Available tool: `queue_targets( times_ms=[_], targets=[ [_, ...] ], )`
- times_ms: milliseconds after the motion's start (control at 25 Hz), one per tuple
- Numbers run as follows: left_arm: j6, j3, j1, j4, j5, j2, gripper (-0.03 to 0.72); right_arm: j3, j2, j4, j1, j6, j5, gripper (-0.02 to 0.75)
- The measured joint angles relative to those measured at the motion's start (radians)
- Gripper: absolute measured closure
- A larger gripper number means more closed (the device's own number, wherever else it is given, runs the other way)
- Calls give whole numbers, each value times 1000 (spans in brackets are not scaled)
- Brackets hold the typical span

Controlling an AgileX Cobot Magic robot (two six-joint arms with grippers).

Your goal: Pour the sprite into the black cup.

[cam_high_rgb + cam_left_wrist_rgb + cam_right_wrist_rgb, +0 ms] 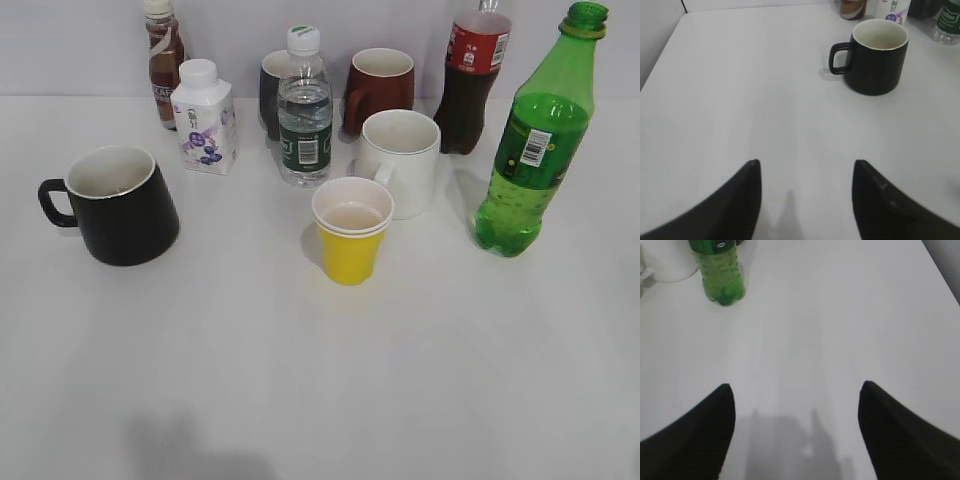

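The sprite [535, 145] is a tall green uncapped bottle standing upright at the right of the table; its base shows in the right wrist view [720, 275]. The black cup [122, 205] stands at the left, handle to the left, white inside; it also shows in the left wrist view [878, 55]. My left gripper [806, 167] is open and empty over bare table, well short of the cup. My right gripper [796, 390] is open and empty over bare table, short of the sprite. Neither gripper shows in the exterior view.
A yellow paper cup [350, 232], a white mug [402, 160] and a clear water bottle [304, 110] stand mid-table. Behind are a white carton [205, 118], a brown drink bottle [164, 60], a dark mug [272, 90], a maroon mug [380, 88] and a cola bottle [472, 75].
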Motion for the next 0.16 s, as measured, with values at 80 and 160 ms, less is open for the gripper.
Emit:
queue_targets(
  times_ms=[80,160],
  targets=[
    [0,0,0,0,0,0,258,0,0,0,0,0,0,163],
    [0,0,0,0,0,0,274,0,0,0,0,0,0,163]
  ],
)
